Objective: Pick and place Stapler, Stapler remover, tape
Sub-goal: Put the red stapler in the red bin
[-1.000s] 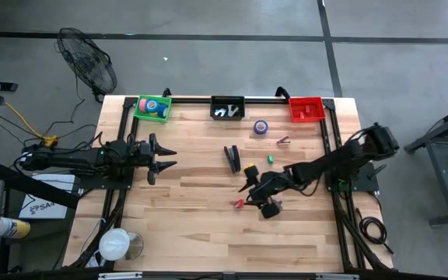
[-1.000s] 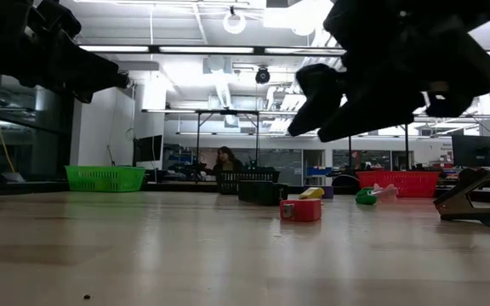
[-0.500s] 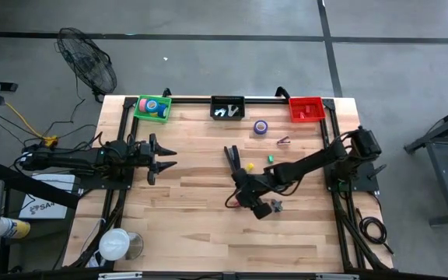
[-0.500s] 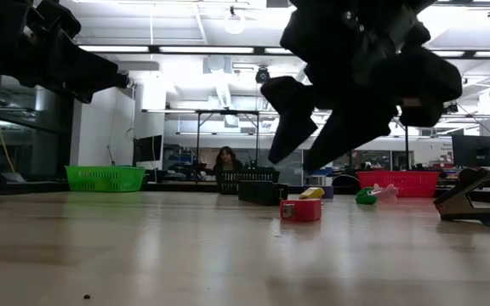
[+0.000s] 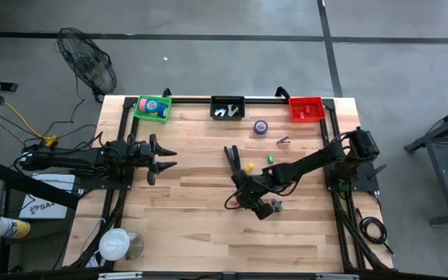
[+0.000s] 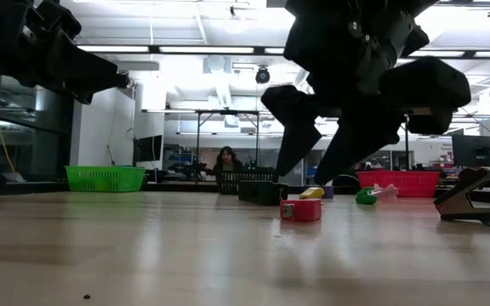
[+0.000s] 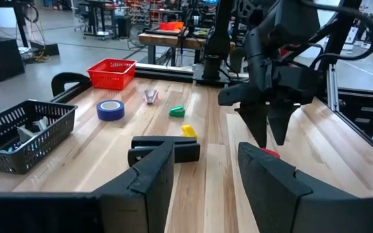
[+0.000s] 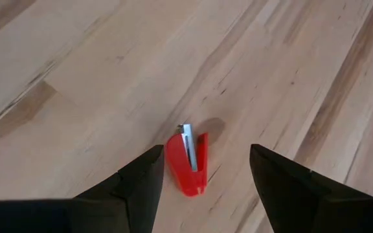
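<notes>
Overhead, the right gripper hangs with fingers spread above a small red stapler on the pale plank table. Only the right wrist view shows its metal strip and wedge shape. One black stapler lies nearby, a blue tape roll farther back. Three baskets line the far edge. The left gripper waits, fingers parted, at the table's left.

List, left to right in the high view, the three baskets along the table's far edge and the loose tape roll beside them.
Green basket → black basket → blue tape roll → red basket.
</notes>
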`<state>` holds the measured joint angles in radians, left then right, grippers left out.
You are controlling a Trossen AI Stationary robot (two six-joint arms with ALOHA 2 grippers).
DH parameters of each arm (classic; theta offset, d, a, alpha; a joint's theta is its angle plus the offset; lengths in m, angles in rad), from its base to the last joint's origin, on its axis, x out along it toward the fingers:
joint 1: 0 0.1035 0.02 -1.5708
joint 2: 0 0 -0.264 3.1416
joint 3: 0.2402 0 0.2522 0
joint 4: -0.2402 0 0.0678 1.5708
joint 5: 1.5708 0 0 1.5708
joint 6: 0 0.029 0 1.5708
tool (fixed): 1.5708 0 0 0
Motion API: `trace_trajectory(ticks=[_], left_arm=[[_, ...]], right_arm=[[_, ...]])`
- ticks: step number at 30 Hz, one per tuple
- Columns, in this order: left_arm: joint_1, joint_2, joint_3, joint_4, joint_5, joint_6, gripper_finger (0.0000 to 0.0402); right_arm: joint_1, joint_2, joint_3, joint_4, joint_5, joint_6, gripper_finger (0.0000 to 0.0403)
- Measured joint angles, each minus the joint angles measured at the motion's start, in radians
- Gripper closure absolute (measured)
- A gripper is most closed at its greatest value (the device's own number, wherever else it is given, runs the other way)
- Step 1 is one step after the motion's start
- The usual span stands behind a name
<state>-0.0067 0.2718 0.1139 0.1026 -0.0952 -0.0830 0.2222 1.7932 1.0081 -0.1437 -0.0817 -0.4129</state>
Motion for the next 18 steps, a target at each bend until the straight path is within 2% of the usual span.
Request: trace_trajectory(ticks=[18], left_arm=[[0.0, 0.0, 0.0, -0.001, 0.001, 0.0, 0.0234]], right_arm=[[0.0, 0.092, -0.002, 0.066, -0.038, 0.007, 0.0184]])
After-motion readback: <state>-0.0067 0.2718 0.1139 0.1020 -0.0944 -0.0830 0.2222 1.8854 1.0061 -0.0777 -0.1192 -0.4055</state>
